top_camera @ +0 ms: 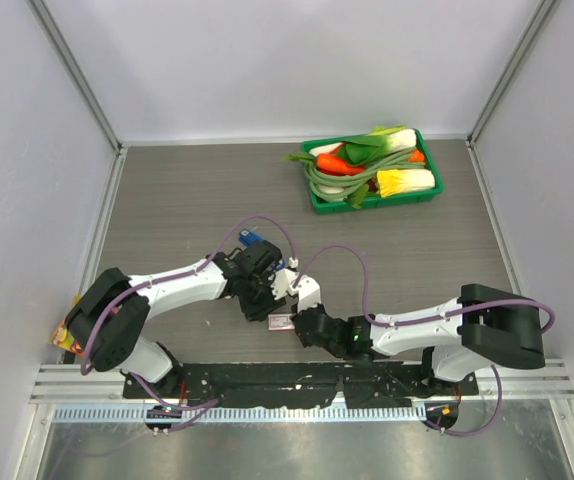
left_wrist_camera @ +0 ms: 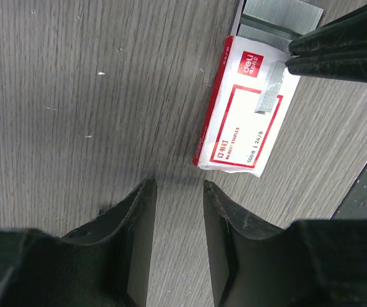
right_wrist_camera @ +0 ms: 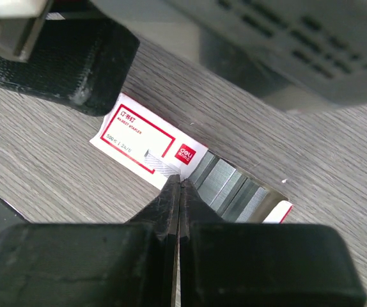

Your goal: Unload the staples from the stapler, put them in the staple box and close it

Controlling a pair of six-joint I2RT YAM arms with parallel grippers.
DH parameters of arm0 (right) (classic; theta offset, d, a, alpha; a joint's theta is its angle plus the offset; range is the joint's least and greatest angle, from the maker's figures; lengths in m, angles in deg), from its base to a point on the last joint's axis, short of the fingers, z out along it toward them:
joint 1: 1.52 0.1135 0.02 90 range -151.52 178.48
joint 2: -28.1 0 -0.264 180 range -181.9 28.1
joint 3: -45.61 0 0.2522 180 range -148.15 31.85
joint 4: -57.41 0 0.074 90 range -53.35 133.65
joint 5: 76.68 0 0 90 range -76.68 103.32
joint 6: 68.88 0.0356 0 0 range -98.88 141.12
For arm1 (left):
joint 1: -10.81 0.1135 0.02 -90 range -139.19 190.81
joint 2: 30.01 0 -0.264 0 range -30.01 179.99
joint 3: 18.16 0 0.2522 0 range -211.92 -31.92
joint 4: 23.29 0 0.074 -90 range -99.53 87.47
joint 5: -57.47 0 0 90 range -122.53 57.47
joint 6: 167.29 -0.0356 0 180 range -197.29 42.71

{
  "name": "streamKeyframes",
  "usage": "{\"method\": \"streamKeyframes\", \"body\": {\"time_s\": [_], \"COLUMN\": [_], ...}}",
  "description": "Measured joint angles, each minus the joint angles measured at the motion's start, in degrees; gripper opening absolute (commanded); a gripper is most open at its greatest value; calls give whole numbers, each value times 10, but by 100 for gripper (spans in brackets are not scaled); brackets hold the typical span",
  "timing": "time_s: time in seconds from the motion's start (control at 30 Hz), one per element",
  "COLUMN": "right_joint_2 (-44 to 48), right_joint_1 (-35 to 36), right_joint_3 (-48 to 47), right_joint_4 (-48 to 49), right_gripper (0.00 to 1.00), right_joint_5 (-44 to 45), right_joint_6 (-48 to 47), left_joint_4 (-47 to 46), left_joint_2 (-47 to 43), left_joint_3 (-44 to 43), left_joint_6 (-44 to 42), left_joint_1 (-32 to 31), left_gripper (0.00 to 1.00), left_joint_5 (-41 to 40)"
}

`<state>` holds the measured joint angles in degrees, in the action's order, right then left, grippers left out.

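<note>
Set-down pending

Left: the left gripper (left_wrist_camera: 178,187) hangs low over the worktop (left_wrist_camera: 75,96), jaws partly apart, with nothing between them. We cannot pick out the stapler in any view.

Centre: the red-and-white box (left_wrist_camera: 234,134) lies flat, its drawer (right_wrist_camera: 234,188) slid out and packed with refills.

Right: the right gripper (right_wrist_camera: 178,182) is pinched fully closed on one end of a short strip of staples (left_wrist_camera: 268,96). The strip runs along the box lid; whether it touches or sits just above, we cannot tell.

We judge the step in hand is laying that strip down. To do it well, lower until it rests flat and ease the jaws apart slowly. Then lift straight up so the strip neither drags nor snaps.
</note>
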<state>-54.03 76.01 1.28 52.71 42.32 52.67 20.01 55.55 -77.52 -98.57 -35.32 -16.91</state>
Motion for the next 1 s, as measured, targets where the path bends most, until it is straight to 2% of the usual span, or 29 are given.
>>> {"method": "streamKeyframes", "body": {"time_s": [0.2,0.5,1.0], "right_joint_2": [16,148,132], "right_joint_1": [0,0,0], "right_joint_3": [5,64,80], "right_joint_4": [-4,-35,-52], "right_gripper": [1,1,1], "right_joint_5": [2,36,42], "right_joint_6": [2,30,55], "left_joint_4": [-1,-2,-2], "left_joint_2": [0,0,0], "left_joint_3": [0,0,0], "left_joint_6": [0,0,0], "left_joint_1": [0,0,0], "left_gripper": [39,39,39], "left_joint_5": [0,1,2]}}
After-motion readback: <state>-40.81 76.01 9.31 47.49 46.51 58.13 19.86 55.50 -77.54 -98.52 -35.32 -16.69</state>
